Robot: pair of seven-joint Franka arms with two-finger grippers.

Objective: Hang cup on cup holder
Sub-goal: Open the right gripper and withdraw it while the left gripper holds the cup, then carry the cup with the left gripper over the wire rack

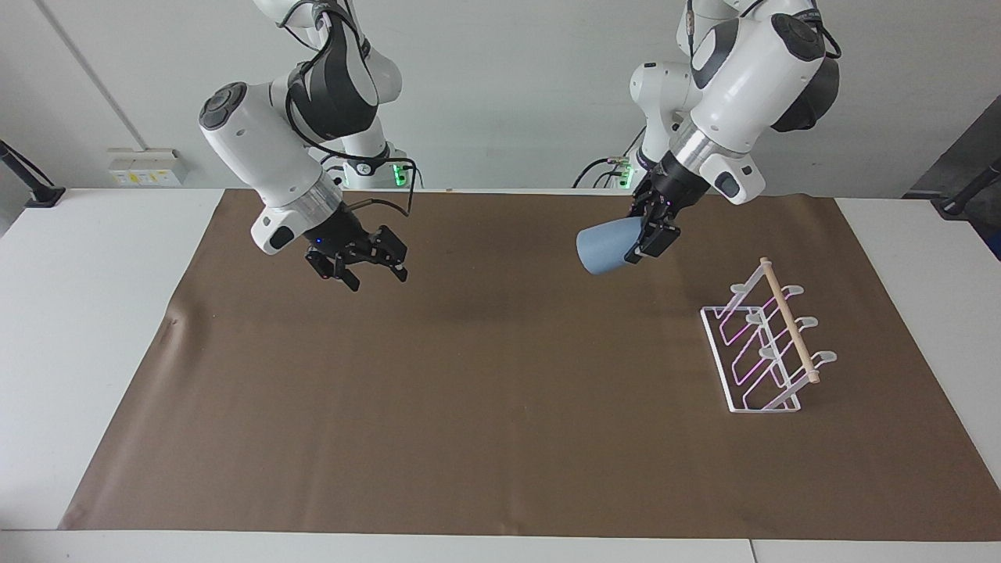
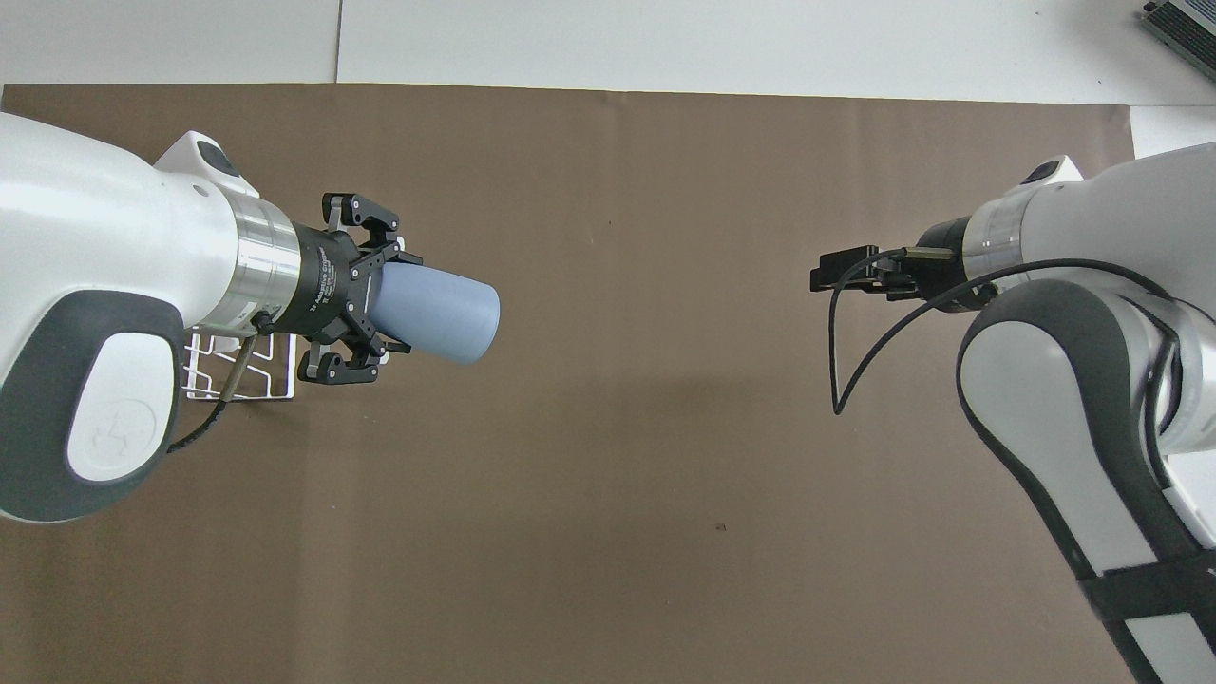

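The light-blue cup is up in the air, lying tilted with its wide mouth toward the middle of the mat. My left gripper is shut on its narrow base. It hangs over the mat beside the cup holder, a white wire rack with a wooden dowel at the left arm's end. In the overhead view the left arm hides most of the cup holder. My right gripper is open and holds nothing, over the mat toward the right arm's end.
A brown mat covers most of the white table. A small wrinkle in the mat lies near its edge at the right arm's end.
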